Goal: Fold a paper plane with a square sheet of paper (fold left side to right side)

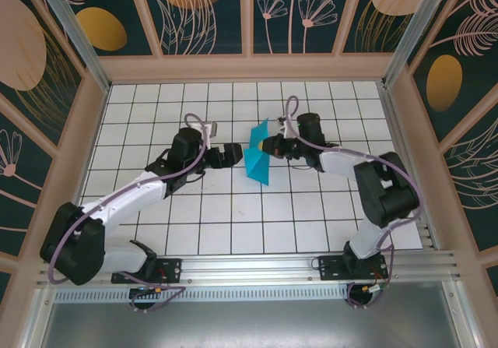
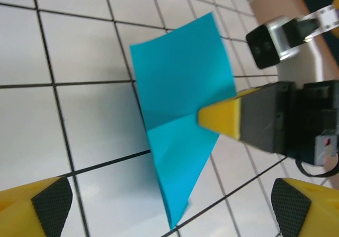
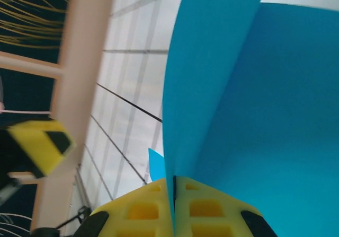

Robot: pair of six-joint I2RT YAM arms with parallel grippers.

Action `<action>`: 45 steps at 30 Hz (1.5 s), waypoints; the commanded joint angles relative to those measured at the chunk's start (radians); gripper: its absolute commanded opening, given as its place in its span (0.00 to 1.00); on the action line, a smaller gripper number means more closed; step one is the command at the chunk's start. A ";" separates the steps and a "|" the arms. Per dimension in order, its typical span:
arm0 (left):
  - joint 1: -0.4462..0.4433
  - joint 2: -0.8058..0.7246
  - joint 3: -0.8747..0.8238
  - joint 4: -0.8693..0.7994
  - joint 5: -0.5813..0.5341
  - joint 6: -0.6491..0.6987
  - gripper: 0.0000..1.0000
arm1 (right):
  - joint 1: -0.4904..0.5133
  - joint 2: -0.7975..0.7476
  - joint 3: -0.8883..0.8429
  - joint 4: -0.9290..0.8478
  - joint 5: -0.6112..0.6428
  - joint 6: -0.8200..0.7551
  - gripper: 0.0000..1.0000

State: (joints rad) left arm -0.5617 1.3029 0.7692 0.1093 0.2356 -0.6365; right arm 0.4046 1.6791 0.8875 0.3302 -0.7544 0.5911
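**Fig. Two-arm fold, one moment, three views.**

Top view: teal sheet of paper (image 1: 257,158) sits near the centre of the white grid table (image 1: 233,223), between the two arms. It is partly folded, w/ one flap raised and a pointed end toward the near side. Right gripper (image 1: 271,145) meets the sheet's right edge. Left gripper (image 1: 233,153) is just beside the sheet's left edge.

Left wrist view: left jaws stand wide apart, nothing between them. The dark pads (image 2: 51,204) sit at the bottom corners of the view, and the sheet lies ahead of them, not touched. A crease runs across the sheet at approx. mid-length. The upper part is broad and the lower part tapers to a point over the tiles. Whether that point rests on the table cannot be told. The right arm's yellow fingertip (image 2: 220,119) sits at the crease on the right edge.

Right wrist view: right fingers (image 3: 143,211) are closed together, pinching the paper's edge in the slit between them. Two layers fan upward from the grip.
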 commanded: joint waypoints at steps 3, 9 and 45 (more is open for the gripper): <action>0.010 -0.116 -0.011 0.123 0.052 -0.136 0.98 | -0.049 -0.160 0.015 0.130 -0.111 0.104 0.04; 0.019 -0.165 -0.008 0.323 0.218 -0.258 0.99 | -0.068 -0.239 0.059 0.250 -0.172 0.242 0.04; 0.016 -0.048 0.030 0.539 0.458 -0.366 0.06 | -0.002 -0.303 0.130 0.271 -0.166 0.318 0.29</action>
State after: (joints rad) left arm -0.5476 1.2518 0.7654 0.6884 0.6979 -1.0611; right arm 0.4118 1.4181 1.0145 0.6529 -0.9237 0.9771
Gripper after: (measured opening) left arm 0.078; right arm 0.274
